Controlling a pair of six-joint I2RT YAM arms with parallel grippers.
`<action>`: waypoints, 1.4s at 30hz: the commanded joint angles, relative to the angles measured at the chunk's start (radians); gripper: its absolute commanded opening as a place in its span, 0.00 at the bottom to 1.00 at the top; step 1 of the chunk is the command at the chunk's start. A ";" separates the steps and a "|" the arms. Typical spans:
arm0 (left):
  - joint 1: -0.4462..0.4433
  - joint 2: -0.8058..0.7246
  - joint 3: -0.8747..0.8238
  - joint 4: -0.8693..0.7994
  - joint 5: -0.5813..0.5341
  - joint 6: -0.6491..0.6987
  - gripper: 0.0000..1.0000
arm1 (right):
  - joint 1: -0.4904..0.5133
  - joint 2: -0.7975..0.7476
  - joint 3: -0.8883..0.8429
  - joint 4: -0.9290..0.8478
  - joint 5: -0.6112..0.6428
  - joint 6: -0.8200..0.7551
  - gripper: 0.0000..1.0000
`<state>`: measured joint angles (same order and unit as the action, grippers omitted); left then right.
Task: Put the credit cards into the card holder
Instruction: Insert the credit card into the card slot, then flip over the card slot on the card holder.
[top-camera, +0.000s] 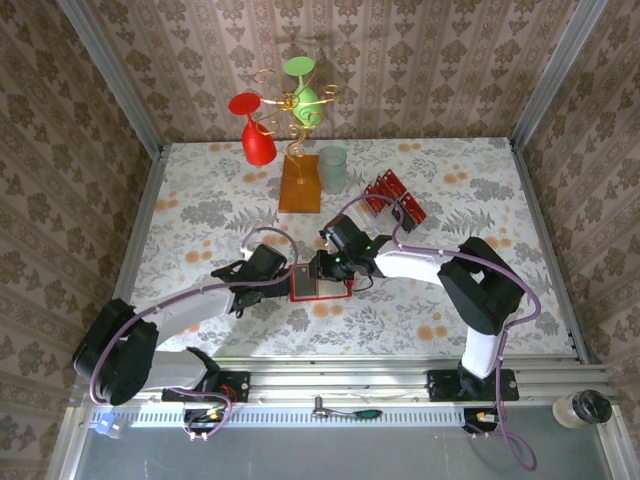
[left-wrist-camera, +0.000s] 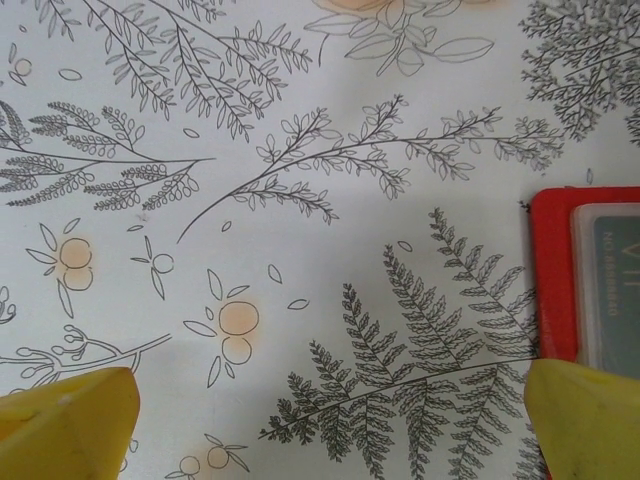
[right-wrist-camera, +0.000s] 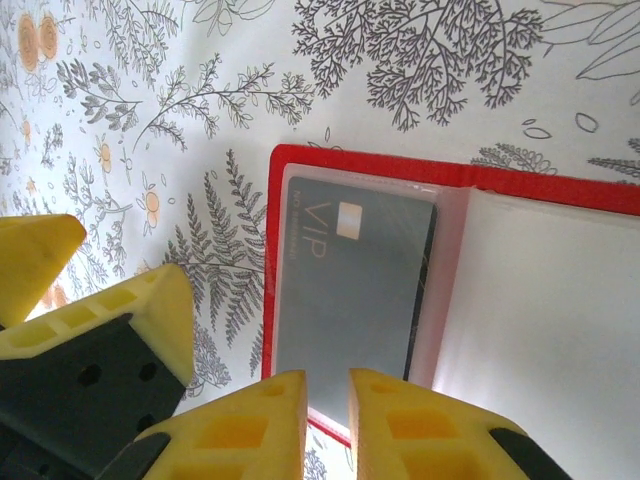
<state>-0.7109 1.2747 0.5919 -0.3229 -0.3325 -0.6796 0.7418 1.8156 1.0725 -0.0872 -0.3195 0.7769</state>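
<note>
Red card holder (top-camera: 318, 284): open flat mid-table, grey VIP card (right-wrist-camera: 350, 290) pocketed. Credit cards (top-camera: 395, 198): farther back, likely stiff, slick, light; pinch by edges. Right gripper (right-wrist-camera: 327, 410) narrowly parted, empty; left gripper (left-wrist-camera: 325, 425) wide.

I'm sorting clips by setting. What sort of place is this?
Likely a staged robot test booth: wallpapered walls in metal framing enclose a floral-print table, two arms bolted at its edge.

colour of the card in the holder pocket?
Card: dark grey-teal, pale VIP lettering; best in right wrist view.
</note>
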 joint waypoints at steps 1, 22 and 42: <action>0.007 -0.035 0.038 -0.050 0.011 0.010 1.00 | -0.019 -0.028 0.020 -0.072 0.039 -0.046 0.21; -0.128 0.073 0.124 0.006 0.030 -0.102 1.00 | -0.134 0.004 -0.015 -0.088 0.039 -0.124 0.20; -0.208 0.218 0.166 0.090 0.044 -0.122 1.00 | -0.124 0.086 0.012 -0.082 -0.013 -0.127 0.16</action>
<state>-0.9104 1.4887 0.7406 -0.2527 -0.2909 -0.7929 0.6106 1.8702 1.0679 -0.1616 -0.3069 0.6502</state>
